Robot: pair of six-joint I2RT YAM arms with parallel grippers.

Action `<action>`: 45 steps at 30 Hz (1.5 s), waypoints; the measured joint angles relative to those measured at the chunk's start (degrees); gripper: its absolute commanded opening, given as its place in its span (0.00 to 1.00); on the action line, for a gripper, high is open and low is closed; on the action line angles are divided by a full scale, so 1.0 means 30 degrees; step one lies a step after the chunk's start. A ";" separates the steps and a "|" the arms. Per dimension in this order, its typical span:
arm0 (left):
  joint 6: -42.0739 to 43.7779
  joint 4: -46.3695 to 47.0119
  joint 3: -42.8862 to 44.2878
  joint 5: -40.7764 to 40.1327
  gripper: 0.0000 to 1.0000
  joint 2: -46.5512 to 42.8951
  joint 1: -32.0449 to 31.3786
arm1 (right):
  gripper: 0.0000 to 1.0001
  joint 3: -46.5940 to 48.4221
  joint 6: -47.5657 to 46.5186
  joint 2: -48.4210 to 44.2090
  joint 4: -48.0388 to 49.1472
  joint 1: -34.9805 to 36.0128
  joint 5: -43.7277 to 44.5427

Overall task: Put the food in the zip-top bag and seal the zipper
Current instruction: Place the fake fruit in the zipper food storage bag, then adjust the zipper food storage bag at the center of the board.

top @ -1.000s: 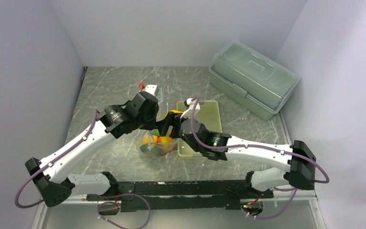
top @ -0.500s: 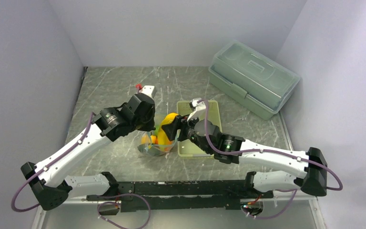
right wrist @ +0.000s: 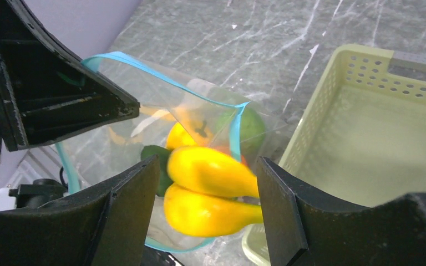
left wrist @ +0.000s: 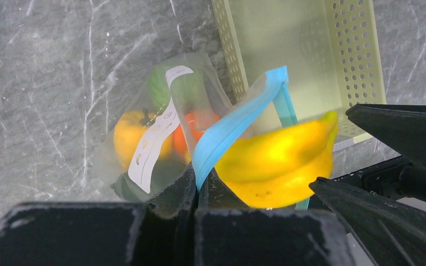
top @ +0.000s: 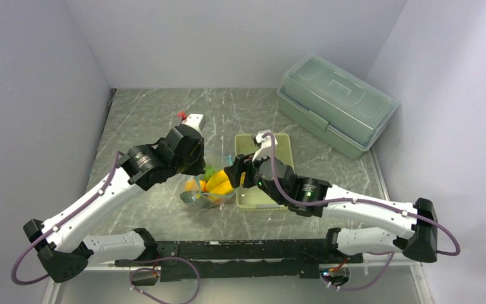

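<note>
The zip-top bag (top: pixel 196 197) stands on the table, its mouth held up. My left gripper (left wrist: pixel 197 188) is shut on the blue zipper (left wrist: pixel 233 124) at the bag's rim. Through the clear bag (left wrist: pixel 144 127) a yellow-orange pepper (left wrist: pixel 127 136), a green fruit (left wrist: pixel 158 83) and an orange ball (left wrist: pixel 199 119) show. The yellow bananas (right wrist: pixel 211 194) sit blurred at the bag's mouth between the fingers of my right gripper (right wrist: pixel 208 166). That gripper is open, with a gap on the bananas' left side. From above, the bananas (top: pixel 220 183) lie in the bag's mouth, beside the right gripper (top: pixel 235 172).
The pale green perforated basket (top: pixel 281 158) lies just right of the bag, under the right arm; its floor shows nothing in it (right wrist: pixel 366 138). A large translucent lidded box (top: pixel 335 101) stands at the back right. Grey walls close in both sides.
The bananas were already at the bag's mouth half a second ago. The right arm has drawn back to the right. The left gripper still holds the zipper.
</note>
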 measured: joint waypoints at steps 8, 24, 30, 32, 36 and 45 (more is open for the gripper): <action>0.0000 0.0000 -0.0124 0.0022 0.03 -0.0219 0.0000 | 0.65 -0.0007 0.0408 -0.1129 -0.1800 -0.0029 0.0357; 0.0204 0.0022 -0.0131 0.1275 0.02 -0.0452 0.0000 | 0.64 0.0954 0.0721 0.0153 -0.3002 -0.2448 -0.2557; 0.0357 0.0029 -0.0131 0.1880 0.02 -0.0452 0.0000 | 0.64 0.2142 0.0576 0.1384 -0.3075 -0.2630 -0.3934; 0.0372 0.0029 -0.0131 0.2011 0.03 -0.0452 0.0000 | 0.63 0.2565 0.0517 0.1880 -0.3133 -0.2630 -0.4328; 0.0488 0.0036 -0.0131 0.2040 0.02 -0.0452 0.0000 | 0.62 0.2878 0.0364 0.2710 -0.3279 -0.2630 -0.4947; 0.0525 0.0022 -0.0131 0.2178 0.03 -0.0466 0.0000 | 0.49 0.2892 0.0379 0.3475 -0.5202 -0.2637 -0.4364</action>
